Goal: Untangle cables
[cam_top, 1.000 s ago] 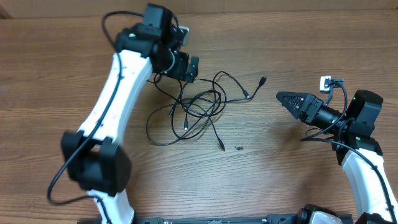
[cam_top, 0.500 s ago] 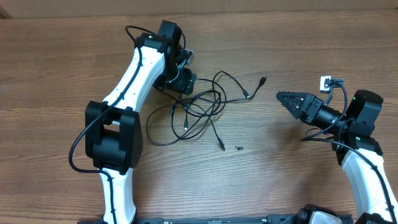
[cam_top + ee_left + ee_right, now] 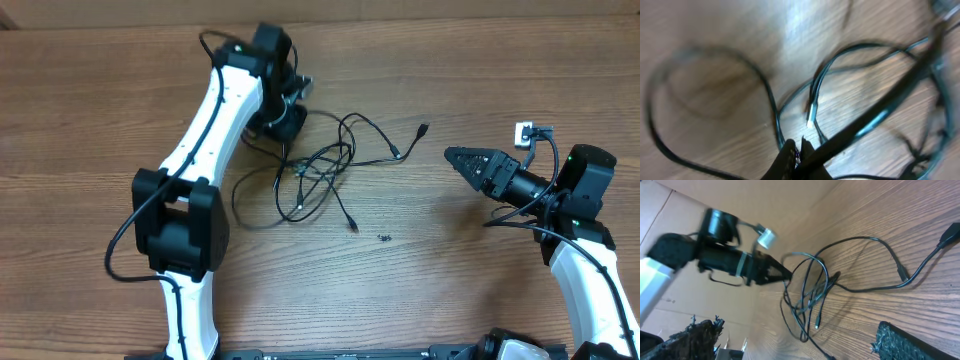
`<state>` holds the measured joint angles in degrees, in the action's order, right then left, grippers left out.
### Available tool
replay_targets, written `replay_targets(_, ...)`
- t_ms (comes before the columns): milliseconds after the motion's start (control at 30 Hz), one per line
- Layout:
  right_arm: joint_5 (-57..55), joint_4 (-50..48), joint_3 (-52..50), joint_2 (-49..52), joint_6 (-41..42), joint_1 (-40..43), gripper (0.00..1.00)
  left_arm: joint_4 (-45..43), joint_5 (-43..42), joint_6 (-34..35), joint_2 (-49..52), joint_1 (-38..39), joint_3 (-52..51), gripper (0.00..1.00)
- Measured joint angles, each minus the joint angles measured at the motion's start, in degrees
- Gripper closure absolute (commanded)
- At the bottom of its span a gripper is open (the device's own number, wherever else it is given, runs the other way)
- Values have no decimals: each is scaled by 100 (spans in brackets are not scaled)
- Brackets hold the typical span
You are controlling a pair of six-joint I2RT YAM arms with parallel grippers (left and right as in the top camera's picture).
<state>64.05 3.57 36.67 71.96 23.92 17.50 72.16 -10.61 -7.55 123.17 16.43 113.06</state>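
The cables (image 3: 322, 170) lie as a loose black tangle on the wooden table (image 3: 450, 280), with one plug end (image 3: 423, 130) trailing to the right. My left gripper (image 3: 291, 128) is at the tangle's upper left edge. In the left wrist view the left gripper (image 3: 800, 150) is shut with a cable strand (image 3: 865, 122) pinched at its tips, and a silver-tipped plug (image 3: 810, 116) lies just beyond. My right gripper (image 3: 455, 156) is open to the right of the tangle, apart from it. The right wrist view shows the cables (image 3: 810, 292) between its spread fingers (image 3: 912, 342).
A few small dark specks (image 3: 383, 237) lie on the table below the tangle. The left arm (image 3: 215, 120) reaches diagonally over the table's left half. A white camera (image 3: 523, 131) sits on the right arm.
The left gripper has come down onto the tangle's upper left edge and shut on a strand. The tangle has drawn slightly up and left. The right arm has not moved.
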Motion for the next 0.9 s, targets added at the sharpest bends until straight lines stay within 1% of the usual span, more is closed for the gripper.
replay_targets(200,-2,2,0,0,-2,-2,0,-81,17,76,-787,0,1325,96)
replay_targets(300,-2,2,0,0,2,0,0,-365,20,234,-1438,0,2044,96)
replay_targets(467,-7,2,0,0,0,-2,0,-920,17,503,-2430,0,2813,96)
replay_targets(567,-7,4,0,0,0,0,0,-1047,11,660,-2813,0,3053,96)
replay_targets(667,-9,2,0,0,0,-2,0,-949,-26,765,-3032,0,3134,96)
replay_targets(900,-22,-2,0,0,0,-2,0,-221,-212,774,-2798,0,3130,96)
